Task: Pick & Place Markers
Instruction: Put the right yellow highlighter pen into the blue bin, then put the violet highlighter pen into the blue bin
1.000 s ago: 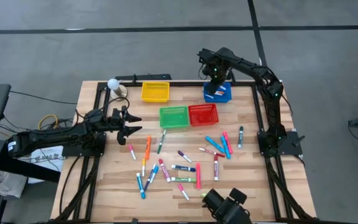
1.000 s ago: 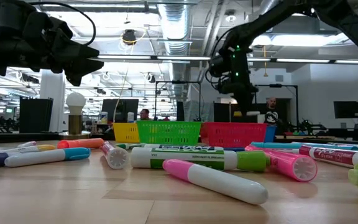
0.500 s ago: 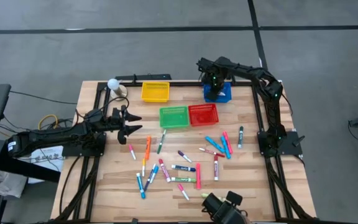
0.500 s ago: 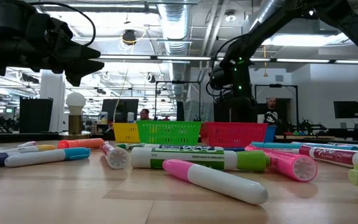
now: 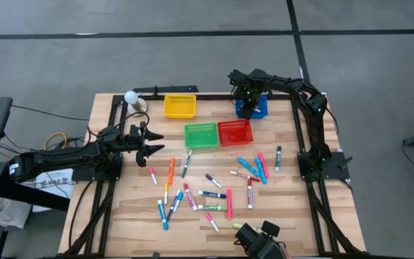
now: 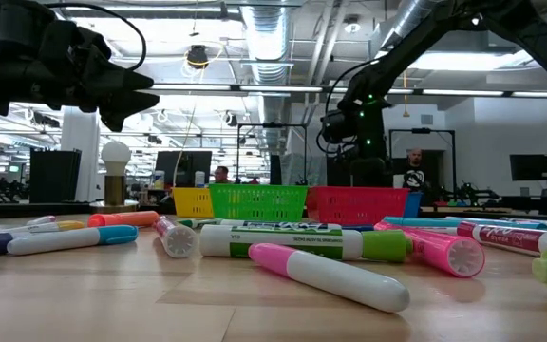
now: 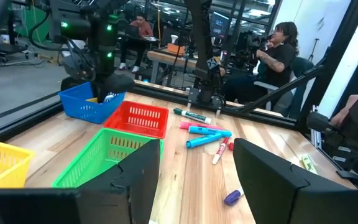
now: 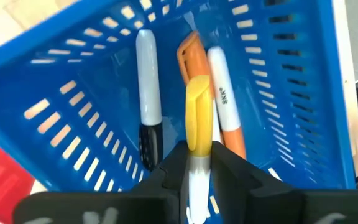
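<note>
At the far right corner of the tabletop point(image 5: 128, 216), the right gripper point(image 8: 194, 158) reaches down into the blue basket point(image 8: 303, 93), its fingers nearly closed on a yellow-capped marker point(image 8: 197, 124) with a white barrel, held nose-down over the basket floor. Three more pens already lie inside that basket: a white marker with a black cap point(image 8: 148, 106) and two orange-capped markers point(image 8: 219, 106) just beside the held one.

Along the far edge, the yellow basket point(image 5: 180, 106) sits to the left of the blue one, and the green basket point(image 5: 200, 134) and red basket point(image 5: 235, 132) stand side by side a little nearer the middle.

The rest of the markers point(image 5: 210, 194) lie scattered flat across the middle and near part of the tabletop, in pink, blue, orange, green and purple; in the low view a pink-and-white marker point(image 6: 330, 275) lies closest to the near edge.

The left gripper point(image 5: 152, 142) hangs above the left side of the tabletop, fingers spread wide and holding nothing, pointing toward the green basket.

Beyond the table, the left wrist view shows a person point(image 7: 278, 53) seated at a desk.
</note>
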